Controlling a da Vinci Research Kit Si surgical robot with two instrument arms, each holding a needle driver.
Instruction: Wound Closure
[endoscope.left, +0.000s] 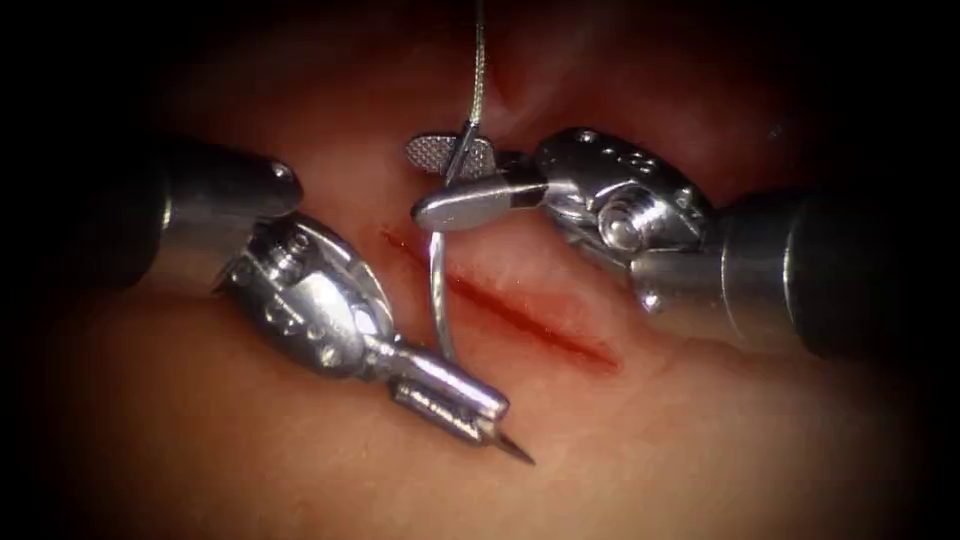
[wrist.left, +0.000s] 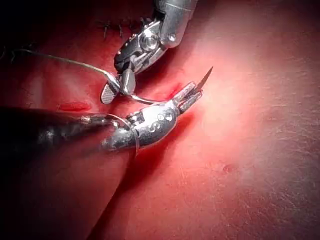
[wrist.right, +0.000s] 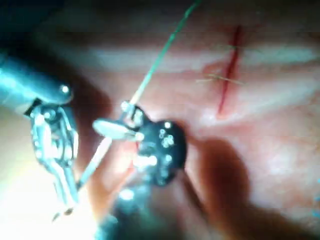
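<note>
The curved needle (endoscope.left: 437, 290) arcs above the left end of the cut (endoscope.left: 530, 320) and looks free of the tissue (endoscope.left: 700, 450). My left tool (endoscope.left: 490, 425) is shut on the needle just behind its point, which sticks out past the jaws toward the front. My right tool (endoscope.left: 440, 180) stands open, its two jaws apart around the needle's tail end where the thread (endoscope.left: 477, 70) joins. The thread runs straight up and away. In the left wrist view the left tool (wrist.left: 192, 95) holds the needle with its point (wrist.left: 206, 76) showing, and the right tool (wrist.left: 117, 87) gapes around the tail.
Red fluid lines the cut, which runs down to the right between the tools. Dark stitches (wrist.left: 120, 27) cross the tissue beyond the right tool in the left wrist view. In the right wrist view, pale thread ends (wrist.right: 220, 78) lie across the cut (wrist.right: 227, 75).
</note>
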